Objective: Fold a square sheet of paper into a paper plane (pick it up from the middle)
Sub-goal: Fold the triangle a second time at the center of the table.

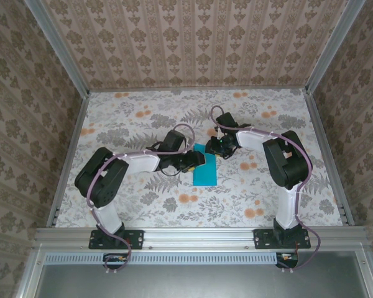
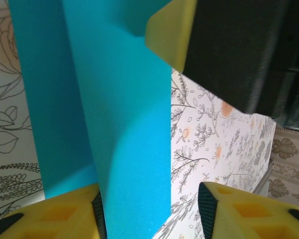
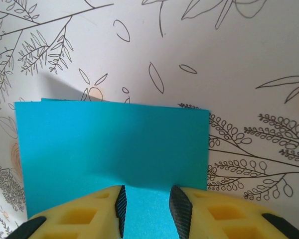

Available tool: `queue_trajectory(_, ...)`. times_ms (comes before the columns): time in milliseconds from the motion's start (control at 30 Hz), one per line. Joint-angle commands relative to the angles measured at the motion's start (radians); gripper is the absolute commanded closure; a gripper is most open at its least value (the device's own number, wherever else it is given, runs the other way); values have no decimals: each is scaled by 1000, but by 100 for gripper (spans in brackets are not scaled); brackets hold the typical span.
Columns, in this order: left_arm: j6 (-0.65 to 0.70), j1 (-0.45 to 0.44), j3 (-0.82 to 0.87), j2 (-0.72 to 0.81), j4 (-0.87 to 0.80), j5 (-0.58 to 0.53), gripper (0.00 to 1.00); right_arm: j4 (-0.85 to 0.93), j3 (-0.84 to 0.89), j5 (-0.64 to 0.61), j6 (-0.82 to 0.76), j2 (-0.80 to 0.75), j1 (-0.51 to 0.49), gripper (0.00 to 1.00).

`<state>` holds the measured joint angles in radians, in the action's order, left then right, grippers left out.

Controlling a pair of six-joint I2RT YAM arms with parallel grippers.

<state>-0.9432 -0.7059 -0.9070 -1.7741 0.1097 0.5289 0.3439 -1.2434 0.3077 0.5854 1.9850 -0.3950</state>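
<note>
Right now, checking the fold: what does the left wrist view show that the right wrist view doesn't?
Left wrist: a flap of the square sheet of paper, seemingly lifted off the layer beneath, the other arm's yellow fingertip over its far end, and the left gripper open astride the flap's near end. Right wrist: the sheet's far edge, a second layer peeking behind it, and the right gripper parted over the sheet's surface. Both: teal paper on the floral table.

Paper sheet (image 3: 114,144) — its near edge runs off-view.
</note>
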Motion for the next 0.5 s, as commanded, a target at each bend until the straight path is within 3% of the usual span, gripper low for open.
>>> queue_trajectory(0, -4, 2, 12, -7, 0, 16, 57, 51, 64, -34, -5, 85, 4, 63)
queue_trajectory(233, 21, 28, 5, -18, -59, -1, 83, -48, 96, 106, 2, -50, 7, 62)
queue_trajectory(467, 192, 84, -27, 12, -213, 14, 99, -108, 143, 201, -18, -170, 6, 60)
